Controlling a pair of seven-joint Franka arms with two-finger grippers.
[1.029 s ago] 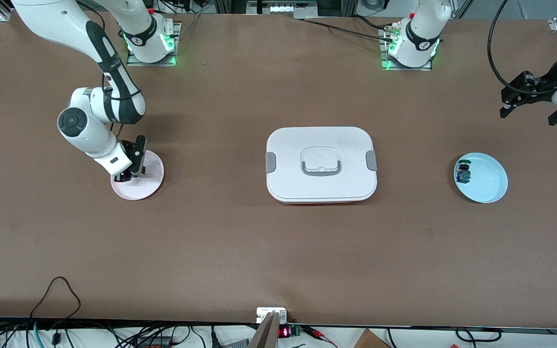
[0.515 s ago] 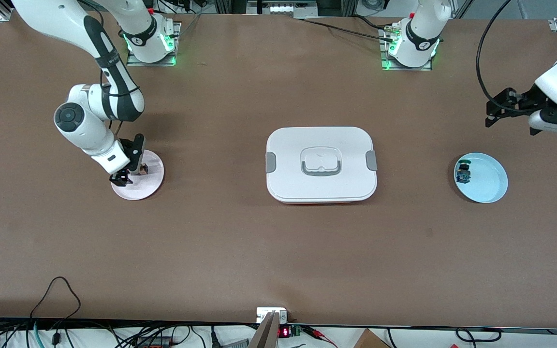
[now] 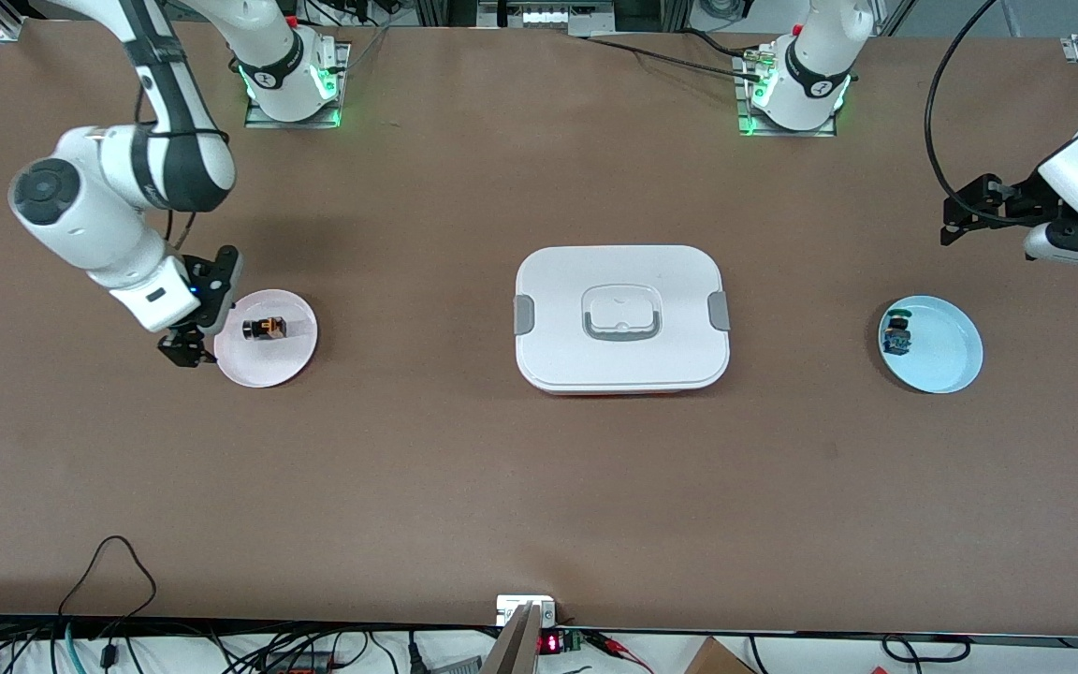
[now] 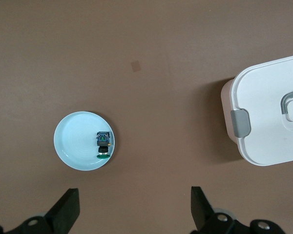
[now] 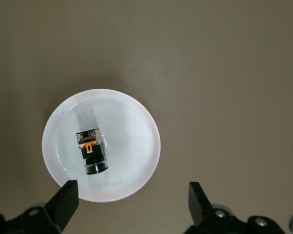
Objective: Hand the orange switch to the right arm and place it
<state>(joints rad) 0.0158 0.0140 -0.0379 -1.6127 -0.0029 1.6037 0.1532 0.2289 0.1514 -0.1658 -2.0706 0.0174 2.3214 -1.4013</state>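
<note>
Right wrist view, right hand [image 5: 129, 202] wide open, empty, above orange switch [image 5: 91, 152]

Lidded white box [image 3: 621, 318] blocks table centre between pink plate [image 3: 291, 360] and blue plate [image 3: 955, 360]; bare tabletop [image 3: 539, 487] around it.

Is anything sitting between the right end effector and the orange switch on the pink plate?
Nothing visible does. The orange switch lies alone on the pink plate, and the right end effector, open, hangs over the plate's edge toward the right arm's end of the table. The right wrist view shows the switch unobstructed.
</note>
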